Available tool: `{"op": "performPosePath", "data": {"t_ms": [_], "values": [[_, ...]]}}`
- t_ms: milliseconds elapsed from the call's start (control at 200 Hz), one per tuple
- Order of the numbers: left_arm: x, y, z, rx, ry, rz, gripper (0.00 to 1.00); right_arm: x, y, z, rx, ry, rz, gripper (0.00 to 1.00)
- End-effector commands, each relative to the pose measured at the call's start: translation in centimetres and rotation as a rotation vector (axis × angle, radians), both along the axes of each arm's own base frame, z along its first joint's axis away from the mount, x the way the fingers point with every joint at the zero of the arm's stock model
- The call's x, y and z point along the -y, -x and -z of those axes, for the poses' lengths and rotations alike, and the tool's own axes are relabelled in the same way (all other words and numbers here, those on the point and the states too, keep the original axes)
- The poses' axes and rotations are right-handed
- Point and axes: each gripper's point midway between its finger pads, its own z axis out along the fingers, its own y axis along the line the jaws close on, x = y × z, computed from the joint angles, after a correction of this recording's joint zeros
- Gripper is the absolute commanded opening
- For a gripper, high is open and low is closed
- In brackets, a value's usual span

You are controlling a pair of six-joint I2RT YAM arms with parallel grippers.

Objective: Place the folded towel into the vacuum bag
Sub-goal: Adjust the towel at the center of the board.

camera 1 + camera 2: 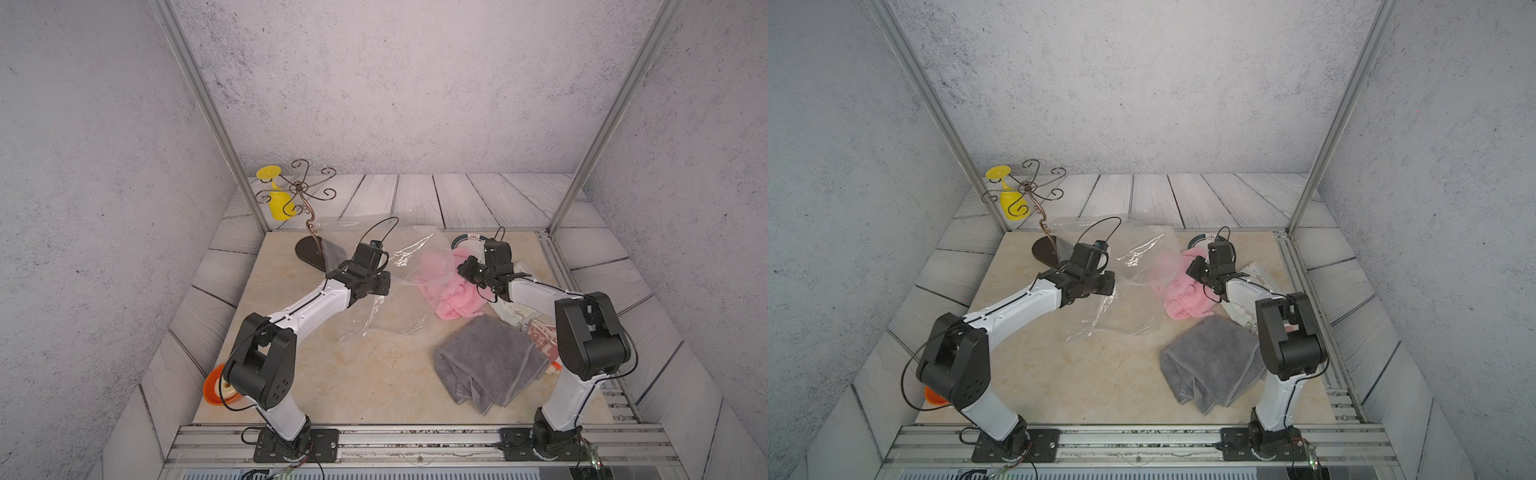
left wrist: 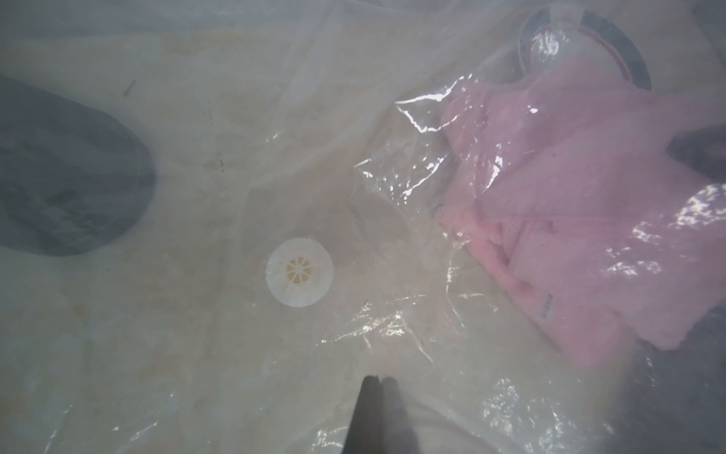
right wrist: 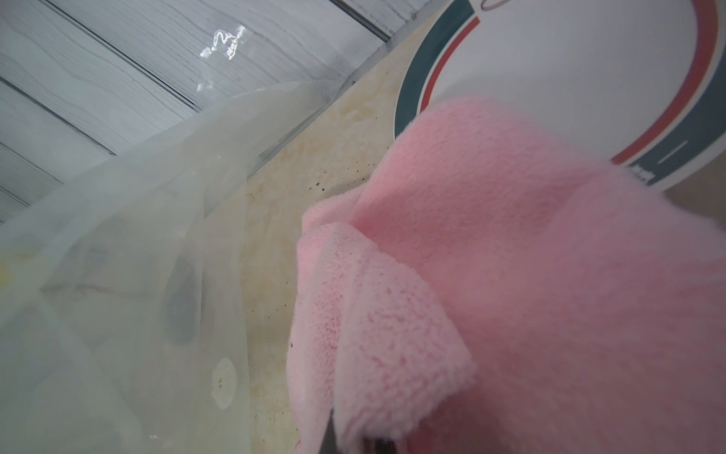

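Note:
The vacuum bag (image 1: 399, 257) (image 1: 1133, 249) is clear crinkly plastic lying mid-table, with its near edge lifted. My left gripper (image 1: 386, 284) (image 2: 380, 382) is shut on that film, and its camera looks through the plastic at the round white valve disc (image 2: 299, 272). The folded towel (image 1: 457, 299) (image 1: 1187, 299) (image 3: 510, 275) is pink and fluffy and lies just right of the bag. Its left part shows through the plastic (image 2: 569, 220). My right gripper (image 1: 464, 270) (image 3: 353, 440) is shut on the pink towel's far fold, and the pile hides the fingertips.
A crumpled grey towel (image 1: 490, 361) lies front right. A white plate (image 1: 469, 239) with a green-red rim sits behind the pink towel. A wire stand (image 1: 309, 224) holding a yellow cup (image 1: 278, 203) stands back left. Patterned cloth (image 1: 519, 320) lies under the right arm, and an orange object (image 1: 214, 384) is front left.

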Motion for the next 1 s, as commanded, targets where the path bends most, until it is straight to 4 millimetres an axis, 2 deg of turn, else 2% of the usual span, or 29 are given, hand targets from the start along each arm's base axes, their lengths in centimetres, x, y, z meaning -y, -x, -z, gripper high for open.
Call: {"op": "performPosePath", "data": {"t_ms": [0, 85, 220, 290, 405, 565, 601, 671, 741, 786, 856, 996], "values": [[-0.7, -0.6, -0.1, 0.005, 0.009, -0.037, 0.00, 0.6, 0.7, -4.6, 0.116, 0.055, -0.017, 0.00], [-0.8, -0.7, 0.0, 0.001, 0.013, -0.039, 0.00, 1.4, 1.4, -6.1, 0.145, 0.094, -0.001, 0.00], [-0.6, -0.7, 0.4, -0.015, 0.022, -0.037, 0.00, 3.4, 2.4, -6.2, 0.129, 0.174, 0.062, 0.00], [-0.4, -0.7, 0.5, -0.022, 0.027, -0.032, 0.00, 3.8, 2.6, -5.8, 0.126, 0.196, 0.065, 0.00], [-0.3, -0.7, 0.7, -0.028, 0.027, -0.028, 0.00, 2.7, 3.0, -4.7, 0.092, 0.173, 0.005, 0.00], [-0.1, -0.7, 0.7, -0.033, 0.028, -0.021, 0.00, 2.3, 3.7, -2.0, 0.013, 0.141, -0.001, 0.03], [-0.2, -0.7, 0.7, -0.034, 0.027, -0.020, 0.00, 2.3, 3.8, -1.5, 0.001, 0.140, 0.005, 0.06], [-0.1, -0.7, 0.8, -0.035, 0.029, -0.018, 0.00, 2.5, 4.0, -0.7, -0.021, 0.136, 0.014, 0.19], [0.0, -0.8, 0.8, -0.037, 0.029, -0.017, 0.00, 2.6, 4.2, 0.0, -0.042, 0.137, 0.022, 0.38], [0.1, -0.8, 0.9, -0.041, 0.031, -0.014, 0.00, 2.6, 4.3, 0.3, -0.053, 0.137, 0.028, 0.45], [0.2, -0.9, 1.0, -0.047, 0.033, -0.010, 0.00, 2.9, 4.6, 0.9, -0.072, 0.145, 0.037, 0.51], [0.4, -1.0, 1.1, -0.052, 0.035, -0.006, 0.00, 2.7, 4.7, 1.3, -0.084, 0.141, 0.026, 0.52]]}}
